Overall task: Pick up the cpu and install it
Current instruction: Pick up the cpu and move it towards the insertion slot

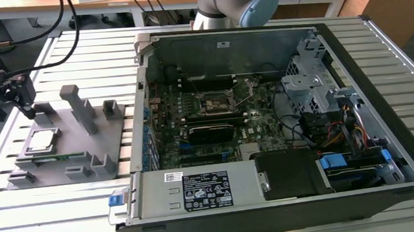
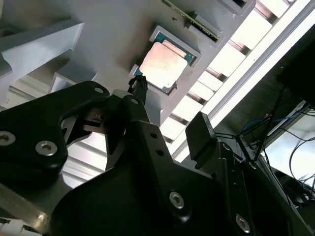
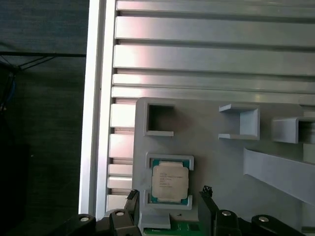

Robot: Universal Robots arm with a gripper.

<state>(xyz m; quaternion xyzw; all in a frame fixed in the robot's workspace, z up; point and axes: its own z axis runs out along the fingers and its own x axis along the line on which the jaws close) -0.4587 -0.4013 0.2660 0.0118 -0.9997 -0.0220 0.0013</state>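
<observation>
The cpu [image 3: 170, 181] lies flat in its square pocket on the grey fixture [image 3: 221, 162], which sits on the slatted desk [image 1: 68, 213] to the exterior view's left of the open computer case [image 1: 232, 48]. The tool [image 3: 169, 194] hangs a little higher, fingers apart and off to the exterior view's left of the pocket. The likely risk is an off-centre descent: a fingertip could land on the pocket wall or catch one corner, tilting the chip.

The cpu [image 1: 41, 140] is a small, flat, square chip with a silver-grey metal top and a thin green edge. It lies top up, apparently level, in a square recess of the grey holder [image 1: 78, 148], at the exterior view's left.
</observation>
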